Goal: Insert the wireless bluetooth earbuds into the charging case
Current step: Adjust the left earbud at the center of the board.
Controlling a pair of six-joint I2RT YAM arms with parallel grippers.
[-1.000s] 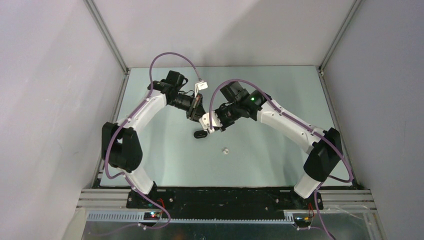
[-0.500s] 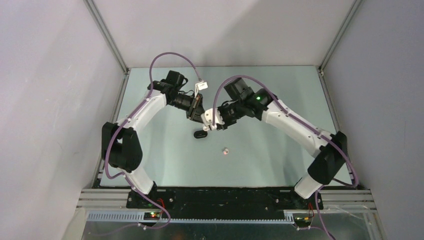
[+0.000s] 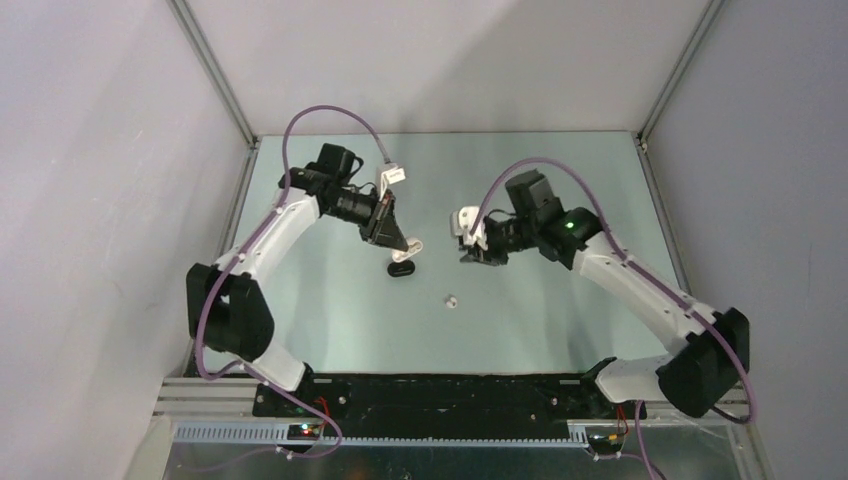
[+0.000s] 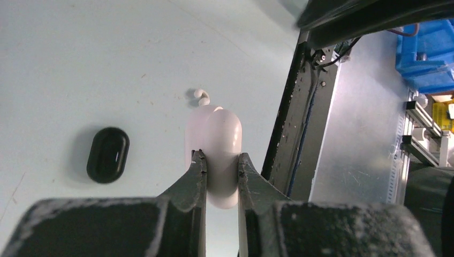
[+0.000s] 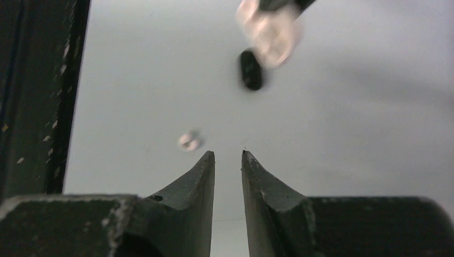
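— What colours were the cases?
— The white case [image 4: 214, 155] was plain, the black case [image 4: 108, 154] glossy.
— And the bud [image 4: 201, 96]?
— White too. The table [image 3: 540, 290] was pale mint, the cables [image 3: 330, 108] purple, the fingers [image 5: 198, 182] black. A green light [image 3: 568, 224] glowed on the white right arm [image 3: 640, 290].

White earbud [image 3: 451, 300] lies near the flat-lying black case [image 3: 401, 269]; white case [image 4: 214, 134], seemingly open, is lifted
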